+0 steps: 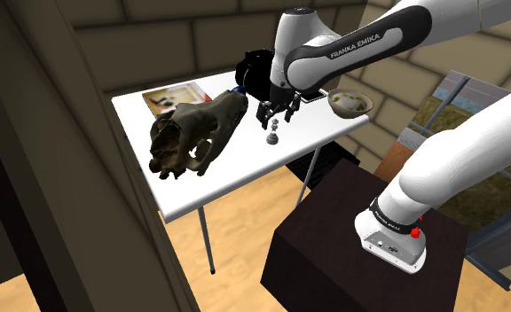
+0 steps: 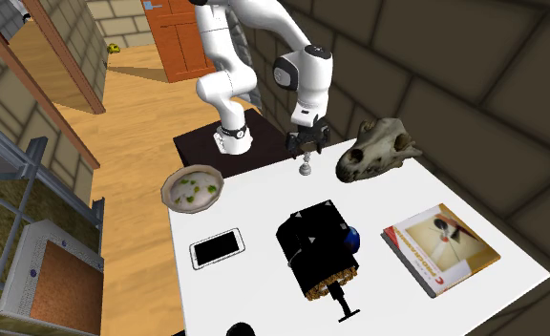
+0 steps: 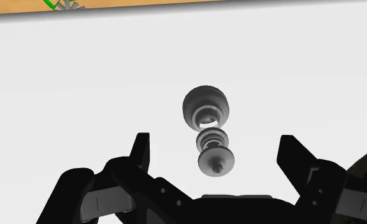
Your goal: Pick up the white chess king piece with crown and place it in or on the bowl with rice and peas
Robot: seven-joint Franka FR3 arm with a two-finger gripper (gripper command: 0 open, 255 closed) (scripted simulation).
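A small grey chess king (image 1: 273, 136) (image 2: 306, 168) stands upright on the white table (image 1: 236, 168) (image 2: 254, 277). In the wrist view the king (image 3: 209, 135) is seen from above, its crown tip nearest the camera. My black gripper (image 1: 279, 113) (image 2: 307, 143) (image 3: 217, 156) hangs just above the piece, open, its fingers (image 3: 141, 149) wide to either side and not touching it. The bowl of rice and peas (image 1: 349, 103) (image 2: 193, 186) sits near a table corner, off to the shoulder view's right of the king.
A large animal skull (image 1: 194, 135) (image 2: 378, 150) lies close beside the king. A black boxy device (image 2: 318, 250), a phone (image 2: 217, 247) and a book (image 2: 440, 246) (image 1: 176, 97) lie further along the table. The dark stand (image 1: 369, 257) is by the table's edge.
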